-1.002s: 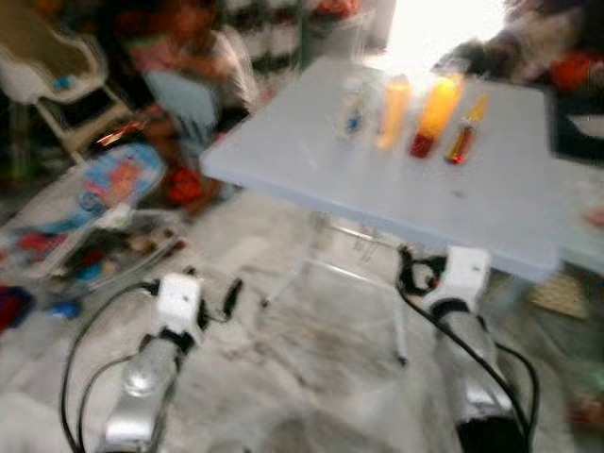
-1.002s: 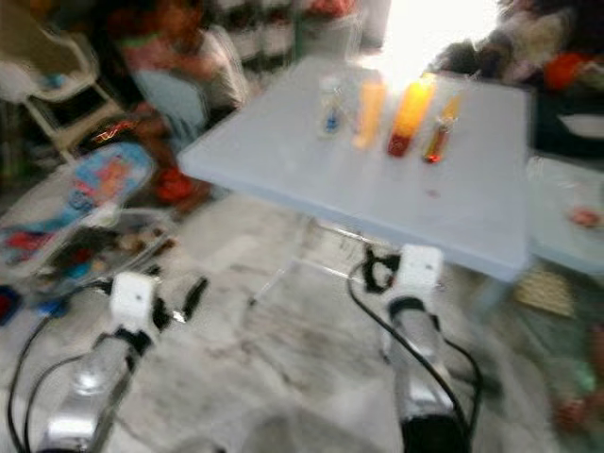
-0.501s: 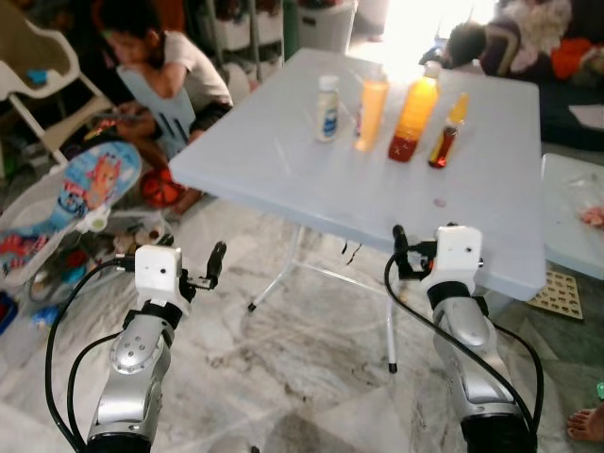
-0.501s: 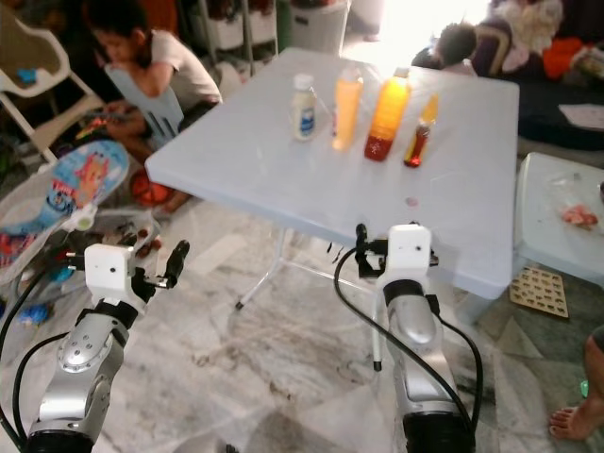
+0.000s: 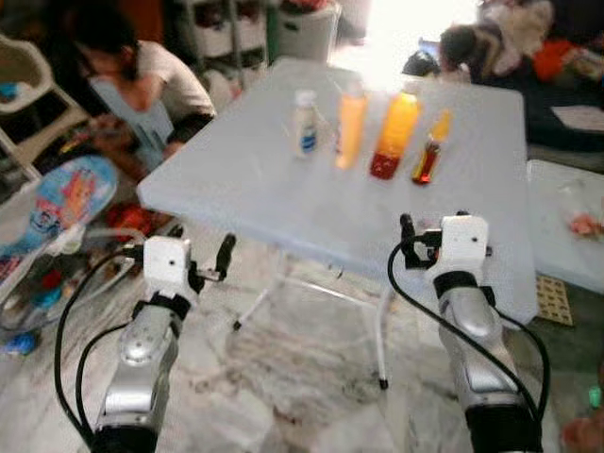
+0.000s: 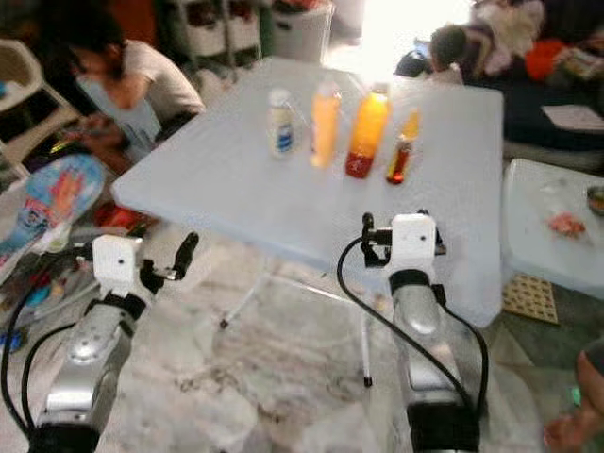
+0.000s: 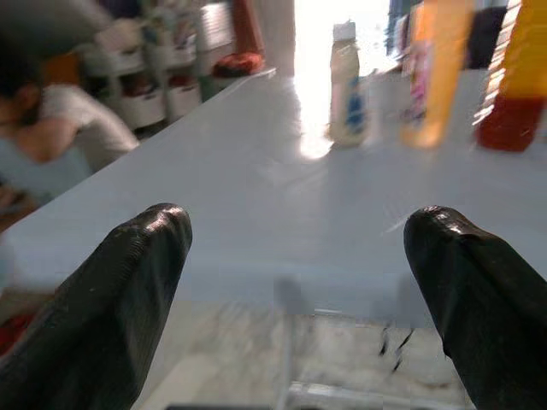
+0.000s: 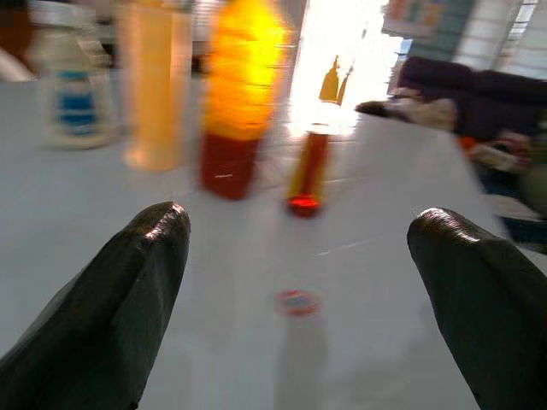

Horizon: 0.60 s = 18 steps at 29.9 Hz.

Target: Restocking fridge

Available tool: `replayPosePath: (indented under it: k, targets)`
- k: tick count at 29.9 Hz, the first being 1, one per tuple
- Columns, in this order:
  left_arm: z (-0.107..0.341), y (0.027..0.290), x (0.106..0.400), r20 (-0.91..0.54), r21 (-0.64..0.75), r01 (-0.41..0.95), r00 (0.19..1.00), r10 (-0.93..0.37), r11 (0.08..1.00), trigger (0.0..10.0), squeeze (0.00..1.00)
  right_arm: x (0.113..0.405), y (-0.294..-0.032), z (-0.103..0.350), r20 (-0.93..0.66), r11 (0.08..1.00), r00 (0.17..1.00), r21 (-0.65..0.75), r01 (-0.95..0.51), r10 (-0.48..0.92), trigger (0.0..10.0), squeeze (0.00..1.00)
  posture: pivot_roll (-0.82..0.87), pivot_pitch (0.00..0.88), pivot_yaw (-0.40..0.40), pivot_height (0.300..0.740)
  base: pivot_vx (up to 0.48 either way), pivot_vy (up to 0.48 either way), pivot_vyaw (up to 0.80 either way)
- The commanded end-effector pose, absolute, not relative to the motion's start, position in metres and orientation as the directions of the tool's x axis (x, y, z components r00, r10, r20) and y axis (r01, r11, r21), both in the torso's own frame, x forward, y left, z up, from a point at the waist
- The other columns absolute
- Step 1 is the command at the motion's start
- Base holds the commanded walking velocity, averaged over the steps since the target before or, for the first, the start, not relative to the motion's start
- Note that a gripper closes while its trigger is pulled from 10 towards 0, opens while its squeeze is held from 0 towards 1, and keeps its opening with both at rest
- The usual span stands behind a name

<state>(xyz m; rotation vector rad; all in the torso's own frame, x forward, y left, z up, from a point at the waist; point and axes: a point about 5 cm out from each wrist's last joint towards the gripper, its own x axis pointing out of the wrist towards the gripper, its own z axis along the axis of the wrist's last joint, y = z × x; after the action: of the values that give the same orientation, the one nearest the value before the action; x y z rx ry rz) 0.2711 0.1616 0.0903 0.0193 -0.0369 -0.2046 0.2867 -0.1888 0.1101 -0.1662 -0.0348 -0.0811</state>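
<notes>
**Four bottles wait on a pale tabletop as the robot faces it**

Left eye view: a white bottle (image 5: 304, 123), a pale orange bottle (image 5: 350, 125), a fat orange bottle with a red base (image 5: 394, 138) and a slim dark-red bottle (image 5: 429, 151) stand in a row toward the far side of the pale blue tabletop (image 5: 236, 189). The left gripper (image 5: 225, 255) hangs just short of the near edge, over the marble floor (image 5: 283, 368); the right gripper (image 5: 408, 231) is at the near edge. A person (image 5: 142, 80) sits beyond the far left corner.

Right eye view: the same row of bottles, with a second pale table (image 6: 557, 245) on the right.

Left wrist view: the fingers (image 7: 120, 282) are spread wide, with nothing between them, level with the tabletop edge.

Right wrist view: the fingers (image 8: 111, 290) are likewise wide apart, over the tabletop, where a small round cap (image 8: 297, 301) lies near the bottles.
</notes>
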Motion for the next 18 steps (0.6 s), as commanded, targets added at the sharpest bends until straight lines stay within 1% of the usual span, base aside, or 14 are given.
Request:
replayPosePath:
  k: [1, 4, 7, 12, 18]
  targets:
    - [0.091, 0.155, 0.274, 0.032, 0.011, 0.215, 0.976, -0.215, 0.977, 10.0, 0.00, 0.293, -0.194, 0.121, 0.083, 0.981, 0.991, -0.160, 0.114, -0.102, 10.0, 0.00, -0.04, 0.000, 0.008, 0.740, 0.446, 0.000, 0.00]
    - [0.091, 0.154, 0.274, 0.035, 0.002, 0.208, 0.977, -0.208, 0.978, 10.0, 0.00, 0.295, -0.193, 0.124, 0.093, 0.980, 0.991, -0.163, 0.112, -0.098, 10.0, 0.00, -0.04, 0.000, 0.006, 0.740, 0.441, 0.000, 0.00]
    - [0.090, 0.151, 0.274, 0.025, -0.016, 0.201, 0.979, -0.200, 0.979, 10.0, 0.00, 0.298, -0.193, 0.127, 0.108, 0.979, 0.990, -0.177, 0.104, -0.086, 10.0, 0.00, -0.05, 0.000, 0.000, 0.740, 0.401, 0.262, 0.00]
    - [0.087, 0.147, 0.273, 0.011, -0.034, 0.197, 0.980, -0.197, 0.980, 10.0, 0.00, 0.300, -0.195, 0.129, 0.112, 0.978, 0.990, -0.178, 0.109, -0.089, 10.0, 0.00, -0.05, 0.000, 0.000, 0.740, 0.292, 0.378, 0.00]
    - [0.087, 0.144, 0.275, 0.003, -0.039, 0.203, 0.979, -0.203, 0.978, 10.0, 0.00, 0.300, -0.195, 0.130, 0.122, 0.976, 0.989, -0.187, 0.111, -0.089, 10.0, 0.00, -0.05, 0.000, -0.001, 0.740, 0.000, 0.449, 0.00]
